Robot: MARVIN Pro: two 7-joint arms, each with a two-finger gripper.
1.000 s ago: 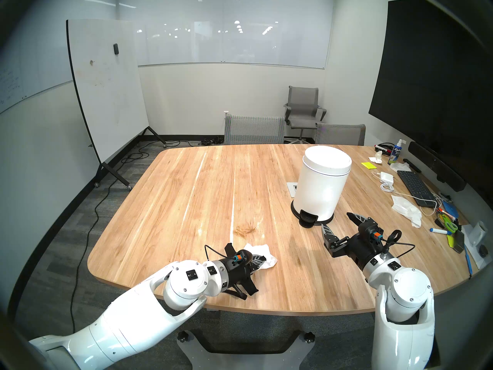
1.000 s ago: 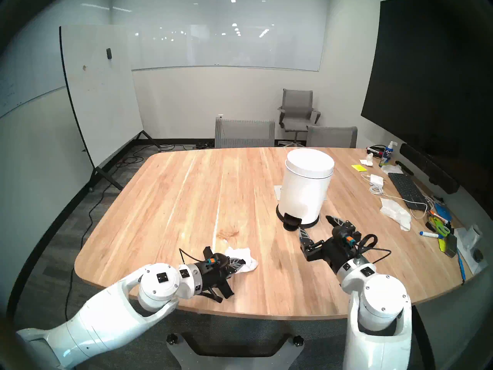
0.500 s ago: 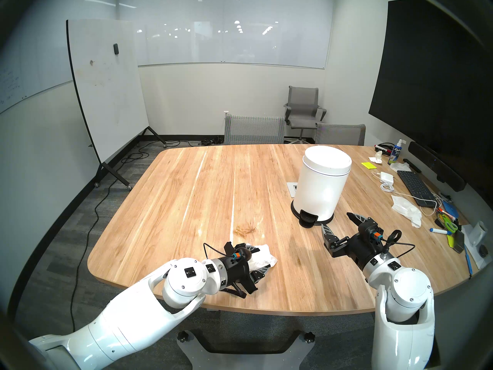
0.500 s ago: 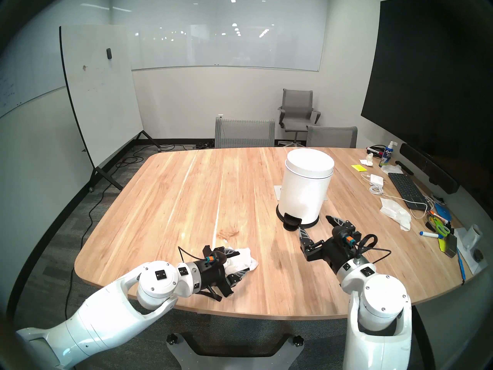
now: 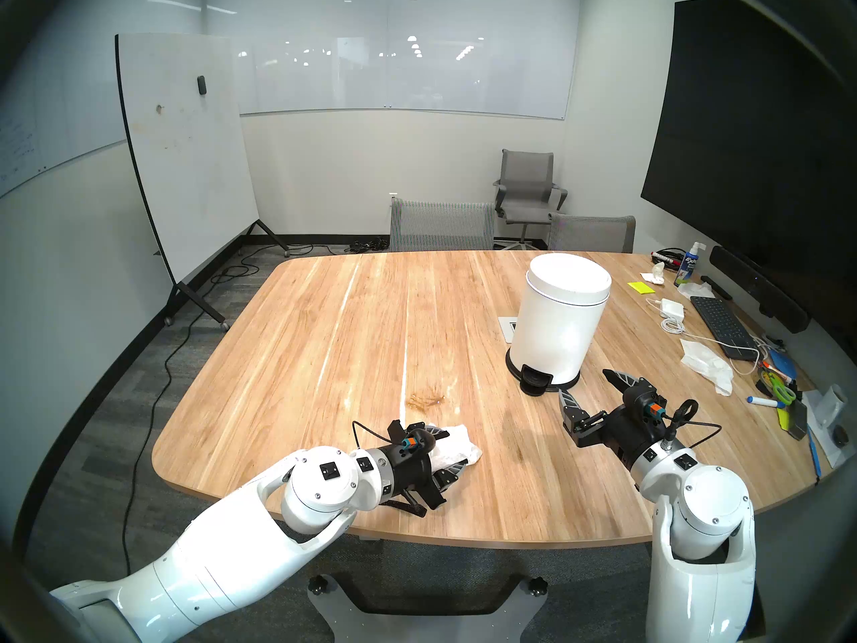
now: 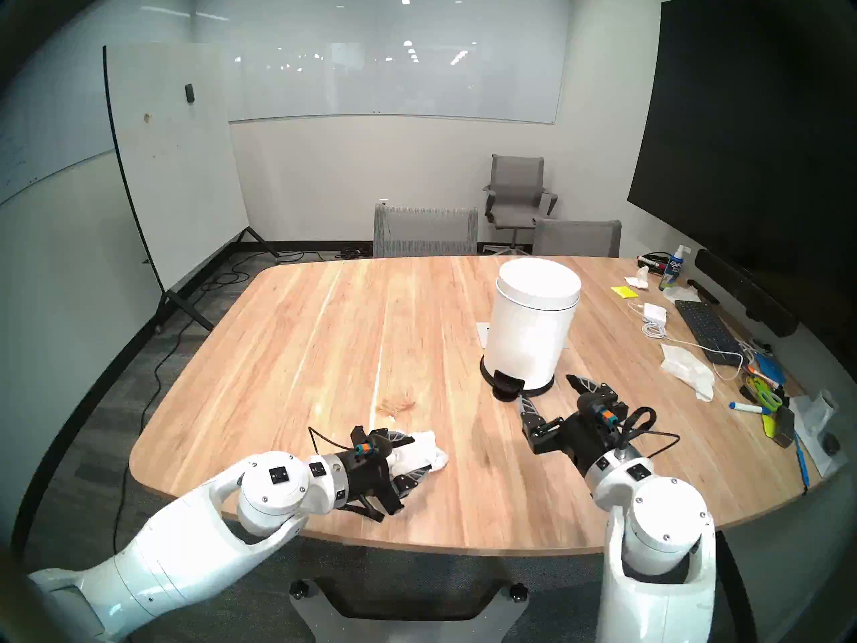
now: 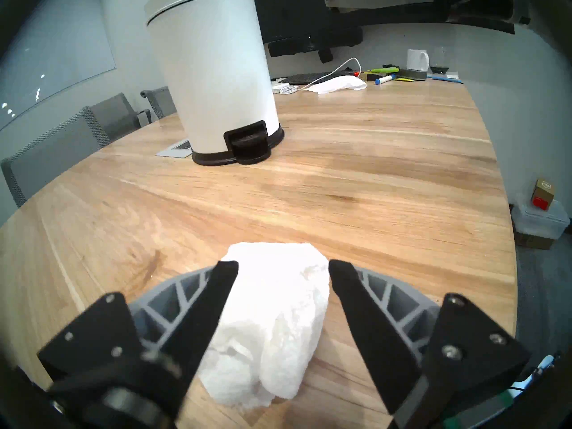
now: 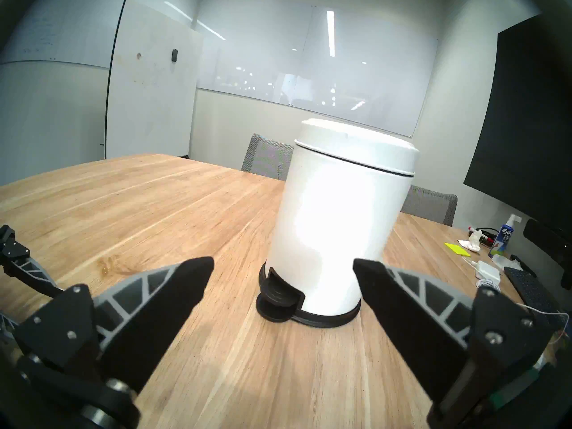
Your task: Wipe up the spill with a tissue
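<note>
left gripper (image 7: 283,266): jaws are sitting apart with the crumpled white tissue (image 7: 272,320) lying loose between them. The left finger (image 7: 213,298) is right up against the wad and the right one is standing clear of it, so nothing is getting squeezed.

tissue: it's resting on the wooden table (image 5: 324,331) near the front edge, bunched into a lump, poking out past the fingertips toward the bin.

spill (image 5: 424,400): a thin amber-brown smear sitting on the wood just beyond the tissue, a bit toward the table's middle. It isn't touching the tissue as far as I can tell. From the left wrist view it's only showing as a faint brownish mark off to the left of the fingers.

right gripper (image 8: 283,272): jaws are hanging wide apart with nothing in them, hovering over the table and pointing at the base of the white pedal bin (image 8: 337,227).

pedal bin: standing upright with its lid down, black pedal (image 8: 280,293) facing the robot.

right side clutter: a keyboard (image 5: 719,324), another loose tissue and some markers are lying along the far right edge, well apart from the spill.
</note>
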